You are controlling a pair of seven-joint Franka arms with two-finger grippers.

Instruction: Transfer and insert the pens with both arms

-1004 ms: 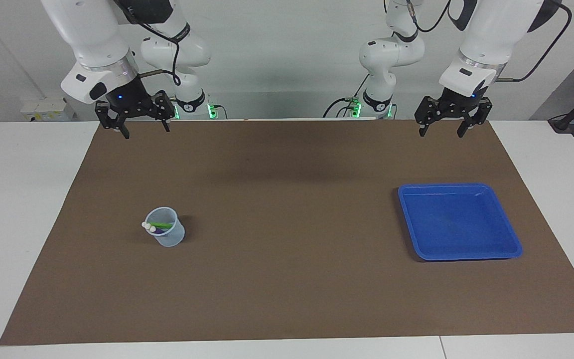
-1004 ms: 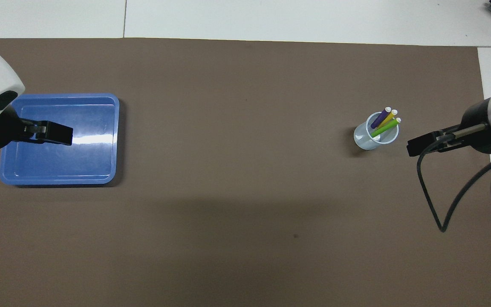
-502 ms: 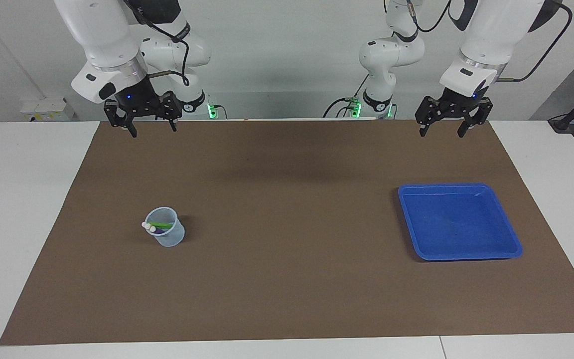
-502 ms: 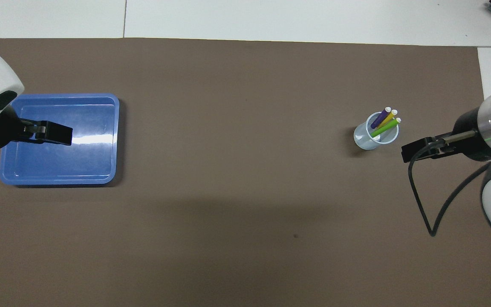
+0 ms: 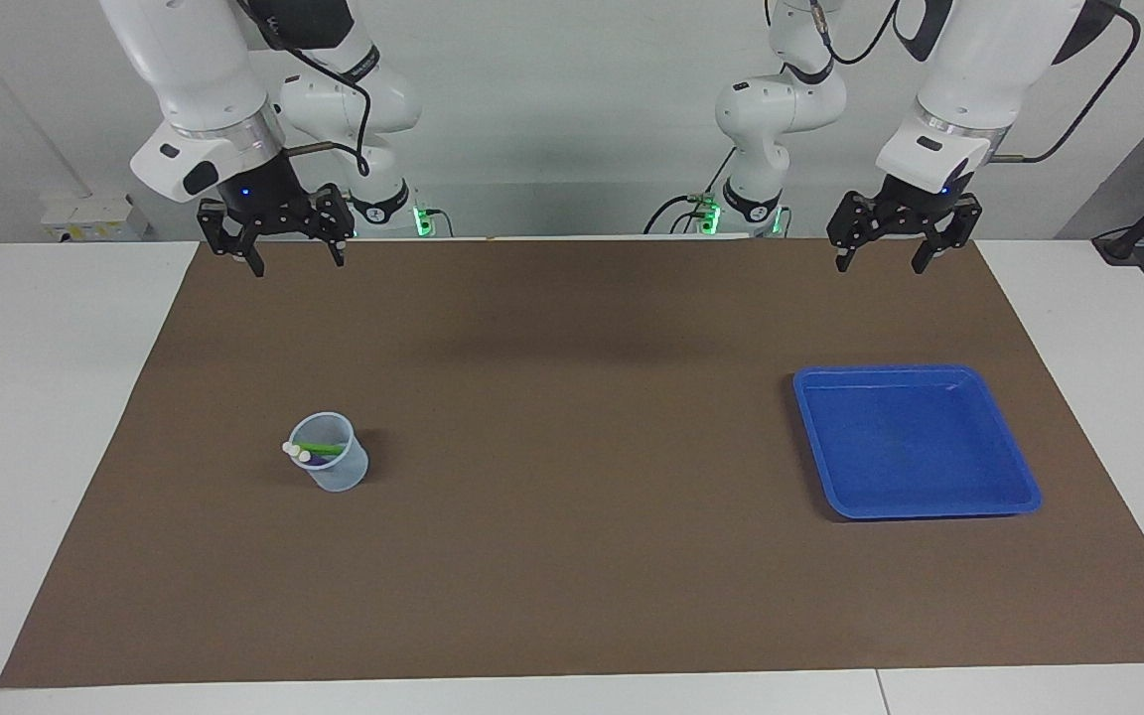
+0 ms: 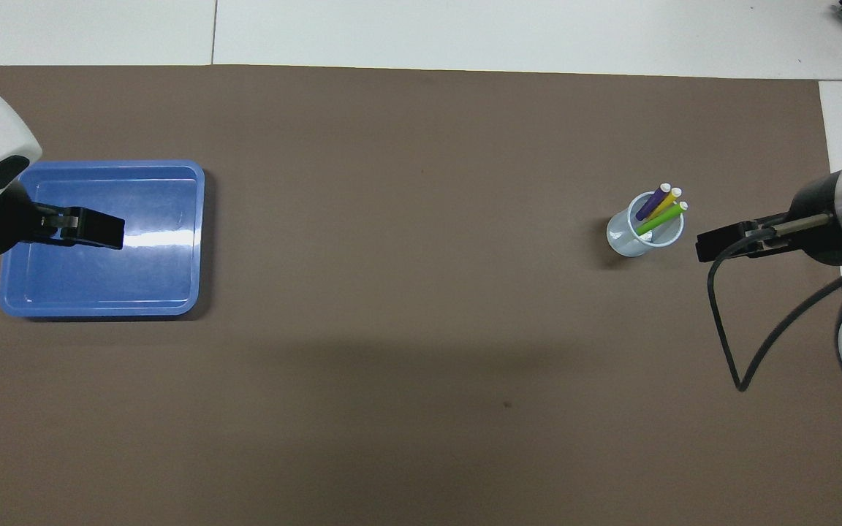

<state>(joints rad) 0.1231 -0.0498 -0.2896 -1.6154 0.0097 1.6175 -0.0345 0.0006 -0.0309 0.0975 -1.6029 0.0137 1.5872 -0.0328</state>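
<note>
Three pens stand tilted in a translucent cup (image 6: 626,237) on the brown mat, toward the right arm's end: purple (image 6: 653,202), yellow (image 6: 664,204) and green (image 6: 659,219), all with whitish caps. In the facing view the green pen (image 5: 319,449) and the caps show at the rim of the cup (image 5: 344,475). My right gripper (image 5: 296,264) (image 6: 702,245) hangs high in the air, open and empty, well clear of the cup. High at the tray's end of the table, my left gripper (image 5: 881,266) (image 6: 118,232) is also open and empty.
A blue tray (image 5: 915,442) (image 6: 158,292) with nothing in it lies on the mat toward the left arm's end. The brown mat (image 5: 572,397) covers most of the white table. Two smaller white robot bases with green lights stand at the robots' edge.
The right arm swung a little toward the table's middle and then eased back, its gripper still open. The left arm, the cup and the tray have not moved.
</note>
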